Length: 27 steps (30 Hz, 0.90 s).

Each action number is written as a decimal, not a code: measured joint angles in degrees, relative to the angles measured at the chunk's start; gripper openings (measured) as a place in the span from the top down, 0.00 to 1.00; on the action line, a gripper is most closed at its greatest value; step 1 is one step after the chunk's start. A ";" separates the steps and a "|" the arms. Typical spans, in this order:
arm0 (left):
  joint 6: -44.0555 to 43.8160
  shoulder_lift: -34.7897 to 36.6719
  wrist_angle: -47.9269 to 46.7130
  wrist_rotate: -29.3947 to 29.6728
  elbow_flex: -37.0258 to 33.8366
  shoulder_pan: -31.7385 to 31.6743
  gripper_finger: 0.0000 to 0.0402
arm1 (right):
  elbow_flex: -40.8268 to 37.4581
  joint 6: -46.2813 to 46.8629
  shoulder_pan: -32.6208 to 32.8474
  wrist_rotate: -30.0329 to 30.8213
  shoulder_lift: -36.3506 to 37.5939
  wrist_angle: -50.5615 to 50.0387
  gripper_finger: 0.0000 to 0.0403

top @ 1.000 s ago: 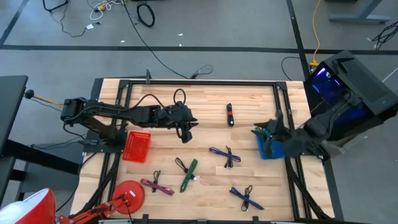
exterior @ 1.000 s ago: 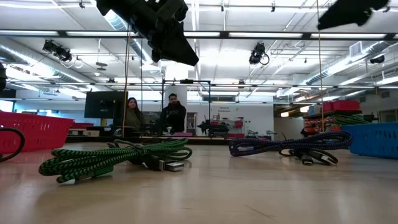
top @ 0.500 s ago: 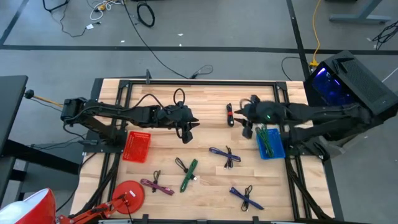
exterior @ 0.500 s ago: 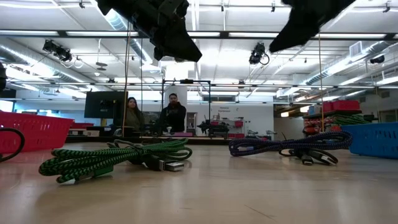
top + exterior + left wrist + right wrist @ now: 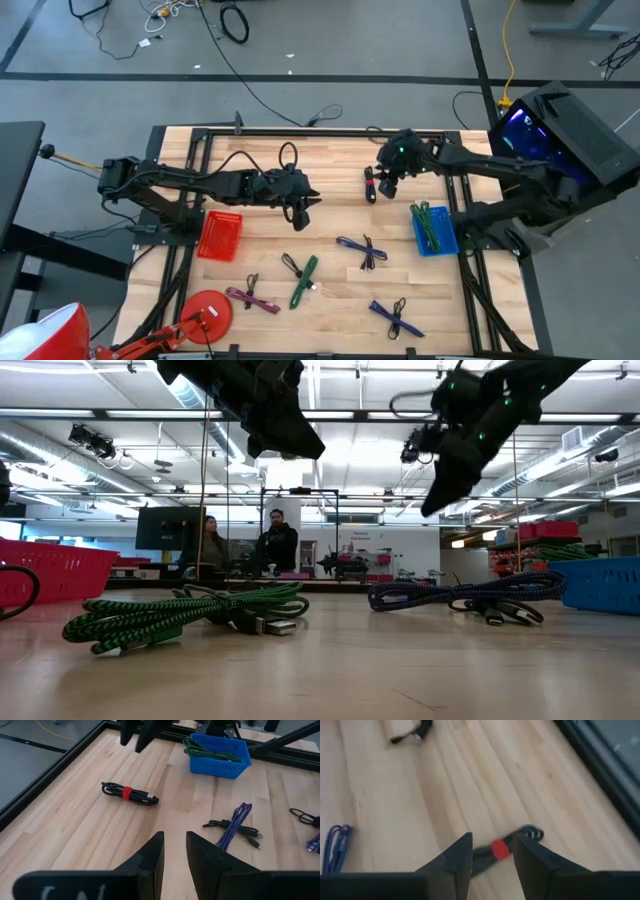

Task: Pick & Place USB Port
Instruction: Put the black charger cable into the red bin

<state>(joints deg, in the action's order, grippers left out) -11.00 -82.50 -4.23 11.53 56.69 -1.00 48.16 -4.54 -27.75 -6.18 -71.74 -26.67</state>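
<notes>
Half of black cable point(image 5: 506, 847) hidden behind right hand point(image 5: 492, 851) fingers.

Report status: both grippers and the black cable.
Right gripper open, above black cable with red tie, not gripping. Left gripper open, waiting mid-table. Blue basket holds a green cable. Nothing blocking.

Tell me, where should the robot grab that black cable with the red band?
Probably at the red band, coming straight down. The black cable bundle lies flat on the table as a thin straight coil, pinched tightest at that band, with bare wood on both sides. The right gripper hangs open beside it, fingers still well above the table.
</notes>
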 joint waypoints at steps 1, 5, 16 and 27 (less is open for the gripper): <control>0.02 0.00 0.00 -0.02 0.00 0.00 0.79 | 0.00 -0.05 -0.84 -1.51 -0.53 0.04 0.65; 0.09 0.00 0.07 -0.02 0.00 -0.02 0.79 | 0.00 -1.10 -2.79 -4.35 -3.58 1.71 0.65; 0.11 0.00 0.02 -0.04 0.00 -0.02 0.79 | 0.02 -1.04 -4.00 -7.55 -15.21 5.99 0.52; 0.28 0.00 -0.04 -0.06 0.00 0.00 0.79 | 0.02 1.91 -4.49 -1.62 -16.56 5.31 0.38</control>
<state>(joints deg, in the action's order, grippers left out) -10.72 -82.50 -4.27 11.46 56.69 -0.99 48.18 -2.64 -32.23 -7.80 -88.30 -21.36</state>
